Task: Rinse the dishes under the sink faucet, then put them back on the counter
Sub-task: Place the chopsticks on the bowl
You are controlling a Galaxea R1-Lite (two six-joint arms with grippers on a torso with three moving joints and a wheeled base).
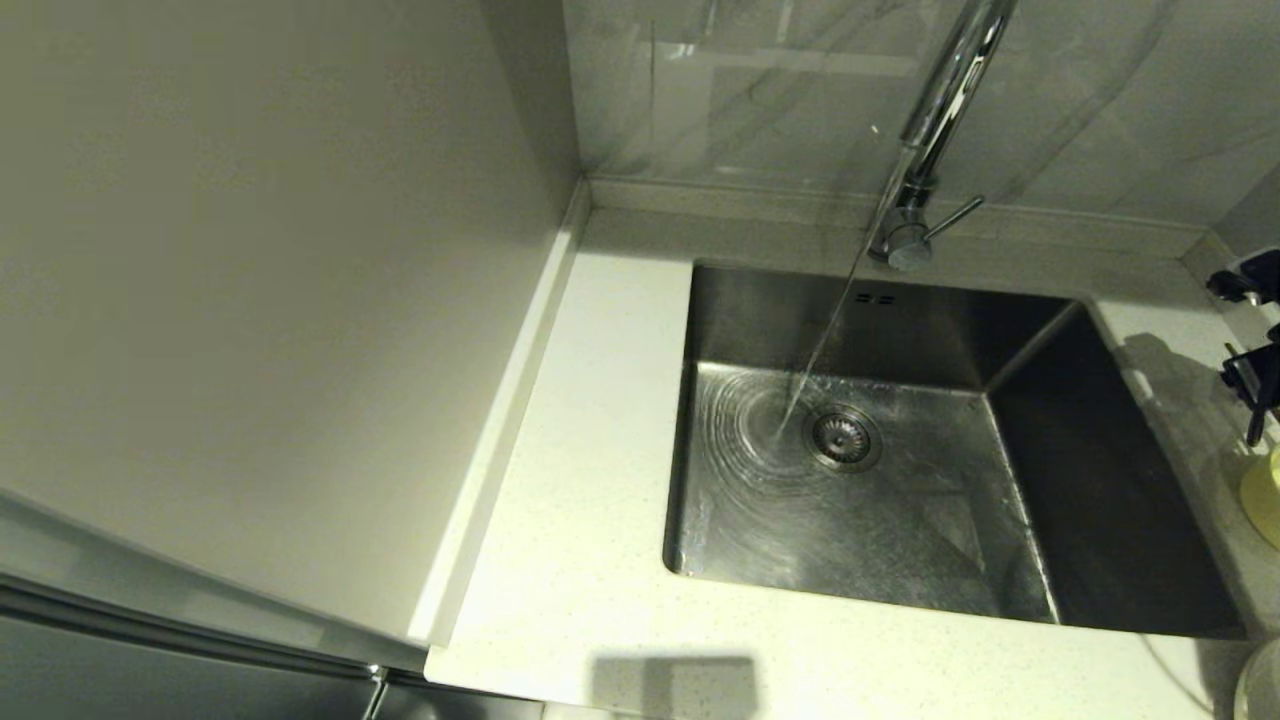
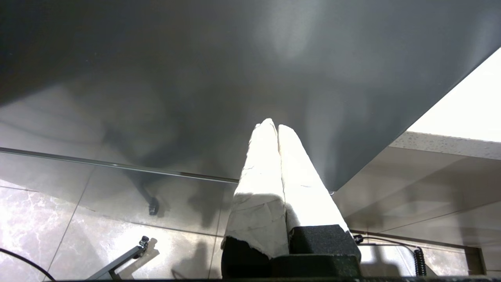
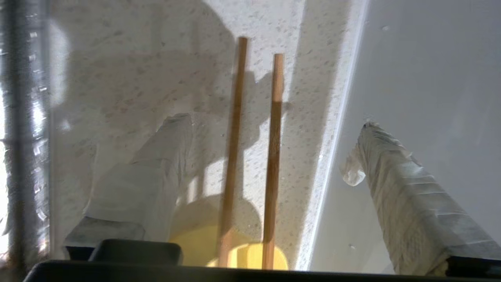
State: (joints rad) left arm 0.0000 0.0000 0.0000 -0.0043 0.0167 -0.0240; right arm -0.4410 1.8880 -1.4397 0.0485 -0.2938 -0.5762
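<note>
Two brown chopsticks (image 3: 250,149) stand side by side in the yellow-green bowl (image 3: 203,243), leaning out over the speckled counter. My right gripper (image 3: 272,121) hangs above them, open wide, one wrapped finger (image 3: 164,164) on each side and neither touching the sticks. In the head view the right gripper (image 1: 1255,370) is at the far right, just above the bowl (image 1: 1265,495). Water runs from the chrome faucet (image 1: 935,110) into the steel sink (image 1: 900,540). My left gripper (image 2: 273,124) is shut and holds nothing, parked low in front of the grey cabinet.
A tall pale side panel (image 1: 250,300) walls off the counter (image 1: 590,480) on the left. The faucet's lever (image 1: 955,218) sticks out to the right. A pale rounded rim (image 1: 1262,685), perhaps the plate, shows at the front right corner.
</note>
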